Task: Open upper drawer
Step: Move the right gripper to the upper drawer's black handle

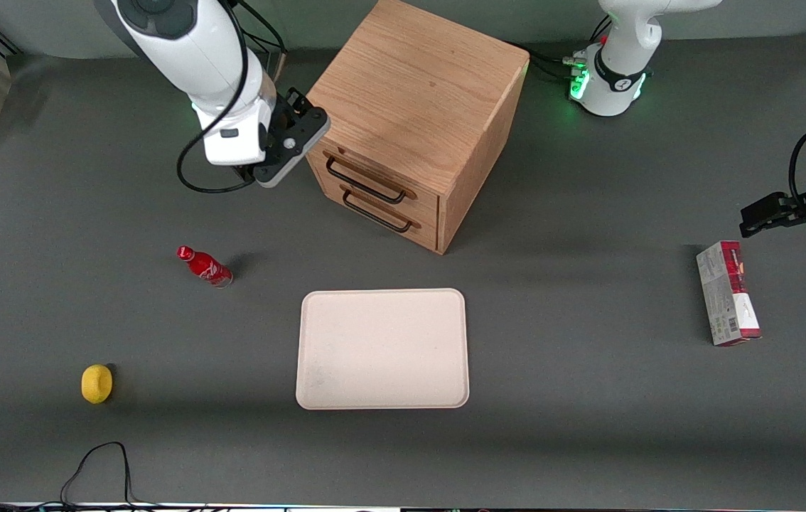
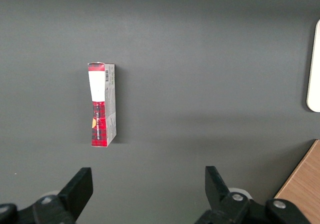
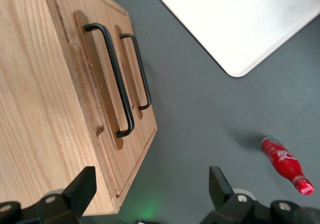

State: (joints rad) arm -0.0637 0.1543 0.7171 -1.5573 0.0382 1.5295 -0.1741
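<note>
The wooden cabinet (image 1: 417,92) stands on the grey table, farther from the front camera than the tray. The upper drawer (image 1: 360,171) is the topmost of two oak drawers and is shut flush, with its long black bar handle (image 1: 366,186) across it. My right gripper (image 1: 278,153) hovers beside the cabinet's corner toward the working arm's end, at about the height of the cabinet top. In the right wrist view my gripper (image 3: 150,189) is open and empty, its fingers (image 3: 82,189) spread wide, with the upper drawer (image 3: 90,84) and its handle (image 3: 116,79) ahead, untouched.
The lower drawer (image 1: 382,220) sits under the upper one, also shut. A cream tray (image 1: 382,348) lies in front of the cabinet. A red bottle (image 1: 204,265) and a yellow object (image 1: 97,383) lie toward the working arm's end. A red-and-white box (image 1: 727,293) lies toward the parked arm's end.
</note>
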